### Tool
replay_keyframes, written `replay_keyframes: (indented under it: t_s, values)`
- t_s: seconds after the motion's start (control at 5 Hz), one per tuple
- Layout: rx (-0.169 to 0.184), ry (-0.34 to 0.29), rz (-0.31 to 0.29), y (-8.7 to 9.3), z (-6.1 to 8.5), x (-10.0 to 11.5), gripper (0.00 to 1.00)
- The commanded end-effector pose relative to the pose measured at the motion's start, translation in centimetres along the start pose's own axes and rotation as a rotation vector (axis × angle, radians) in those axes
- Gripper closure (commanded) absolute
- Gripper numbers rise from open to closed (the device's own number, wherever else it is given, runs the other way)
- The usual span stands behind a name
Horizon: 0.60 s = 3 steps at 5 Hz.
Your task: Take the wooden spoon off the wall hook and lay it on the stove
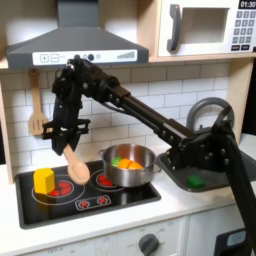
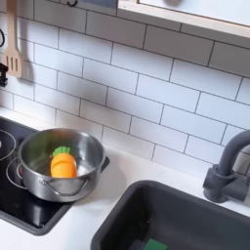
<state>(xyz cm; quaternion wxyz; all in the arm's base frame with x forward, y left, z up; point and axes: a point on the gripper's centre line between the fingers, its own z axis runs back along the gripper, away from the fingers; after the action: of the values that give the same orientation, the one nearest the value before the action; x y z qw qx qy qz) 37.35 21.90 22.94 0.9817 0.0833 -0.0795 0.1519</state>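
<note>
White tile backs a toy kitchen bench. The claw is clenched on the spoon by its handle, bowl hanging low just over the stove, between the yellow block and the pot. Best to lower gently, tip the handle flat toward bare cooktop clear of both, and let go only once the spoon rests.
</note>
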Motion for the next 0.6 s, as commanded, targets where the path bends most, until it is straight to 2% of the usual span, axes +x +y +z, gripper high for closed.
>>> replay_keyframes:
  t_s: [0.0, 0.4]
  values:
    - [0.0, 0.039, -0.071, 0.32, -0.45, -0.93, 1.0]
    - [-0.006, 0.057, -0.122, 0.95, -1.22, -0.75, 1.0]
